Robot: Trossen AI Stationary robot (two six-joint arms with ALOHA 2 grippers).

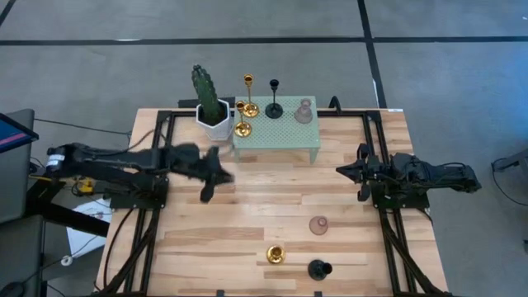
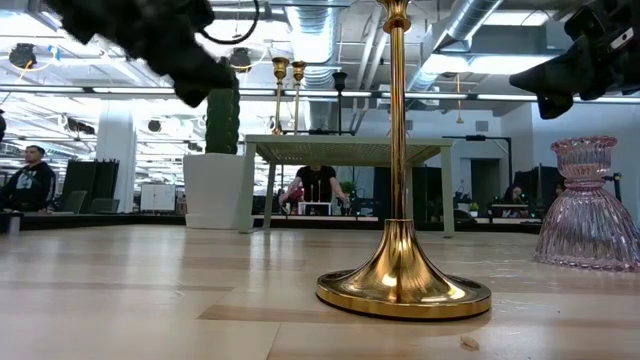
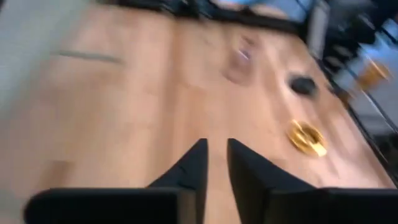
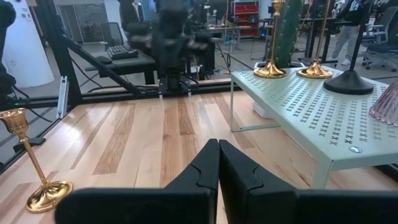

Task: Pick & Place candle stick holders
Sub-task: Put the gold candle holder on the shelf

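From above, the left tool hangs empty over the table just off the green stand, which carries two gold holders, a black holder and a pink holder beside the cactus; the right tool waits at 3 o'clock; at 6 o'clock stand a loose pink holder, gold holder and black one. The left wrist view shows its fingers slightly parted, gripping nothing; the right wrist view shows its fingers pressed together, empty.

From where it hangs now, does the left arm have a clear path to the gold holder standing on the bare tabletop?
Probably yes. The left hand hangs over open wood, nothing lying between it and the gold holder; the black holder and pink holder stand beside it, apart.
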